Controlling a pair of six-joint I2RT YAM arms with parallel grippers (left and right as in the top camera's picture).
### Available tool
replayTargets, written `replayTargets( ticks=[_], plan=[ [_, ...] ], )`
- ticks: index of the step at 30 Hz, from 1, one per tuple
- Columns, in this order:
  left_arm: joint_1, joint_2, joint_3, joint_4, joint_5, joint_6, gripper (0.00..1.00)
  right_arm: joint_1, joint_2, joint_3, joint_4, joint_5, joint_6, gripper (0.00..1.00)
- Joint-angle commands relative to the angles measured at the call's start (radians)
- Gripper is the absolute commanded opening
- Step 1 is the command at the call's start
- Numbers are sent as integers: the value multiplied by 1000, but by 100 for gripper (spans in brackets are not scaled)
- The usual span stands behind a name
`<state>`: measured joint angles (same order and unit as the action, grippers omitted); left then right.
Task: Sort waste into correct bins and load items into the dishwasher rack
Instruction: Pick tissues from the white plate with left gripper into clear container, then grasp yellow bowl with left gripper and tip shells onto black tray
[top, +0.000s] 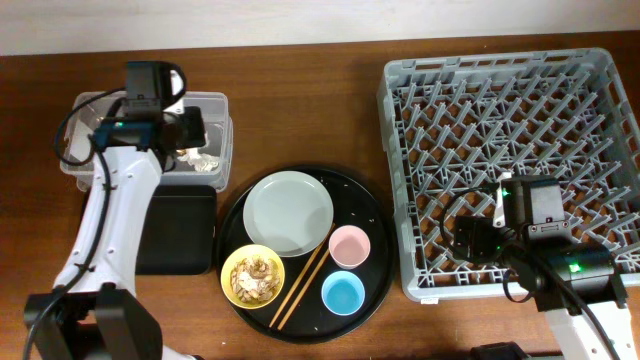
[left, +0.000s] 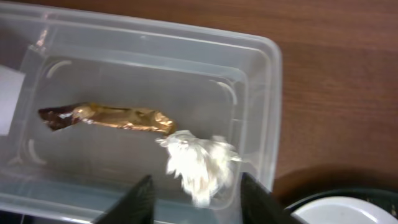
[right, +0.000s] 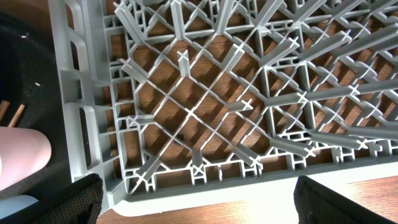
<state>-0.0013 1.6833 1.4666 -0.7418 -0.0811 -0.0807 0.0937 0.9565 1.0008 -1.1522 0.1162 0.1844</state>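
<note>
My left gripper (top: 196, 128) hangs open over the clear tub (top: 218, 104). In the left wrist view the open fingers (left: 199, 208) frame a crumpled white tissue (left: 200, 163) in the tub (left: 261, 93), beside the brown-and-gold wrapper (left: 109, 116). My right gripper (top: 468, 240) is open and empty over the grey rack's (top: 510, 130) front left corner; the right wrist view (right: 199, 211) shows the rack (right: 211, 99). On the round black tray (top: 372, 210) sit the grey-green plate (top: 288, 212), the yellow bowl (top: 252, 276) with food scraps, the chopsticks (top: 300, 285), the pink cup (top: 349, 246) and the blue cup (top: 343, 293).
The shallow black rectangular tray (top: 180, 232) lies just in front of the clear tub, left of the round tray. The pink cup (right: 22, 155) and chopstick ends (right: 9, 113) show at the left edge of the right wrist view. Bare wooden table lies between tub and rack.
</note>
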Motion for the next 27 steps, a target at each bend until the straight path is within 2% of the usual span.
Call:
replayTargets(
  ticks=[1,5,7,12,15,17,21,27],
  plan=[
    [10,7,4,-6,1,3,52,4,-5,21,-1,16,12,99],
    [-18,-42,4,-82,186,3,57,4,-5,21,-5,16,12,99],
    [-62,-79,4,-198,253,3,59,4,-5,21,-5,16,12,99],
    [-156,-91,4,-525,251,3,63,4,-5,21,-5,16,12,99],
    [-182,-99,0,-665,250,2,63,4,-5,21,-5,16,12,99],
    [-219,-144,-43,-657,250,-32,63,4,-5,21,-5,16,12,99],
    [-365,-270,-270,-430,250,-144,63,4,-5,21,-5,15,12,99],
    [-474,-217,-529,-196,262,-145,62,4,-5,21,-8,8,12,99]
  ],
)
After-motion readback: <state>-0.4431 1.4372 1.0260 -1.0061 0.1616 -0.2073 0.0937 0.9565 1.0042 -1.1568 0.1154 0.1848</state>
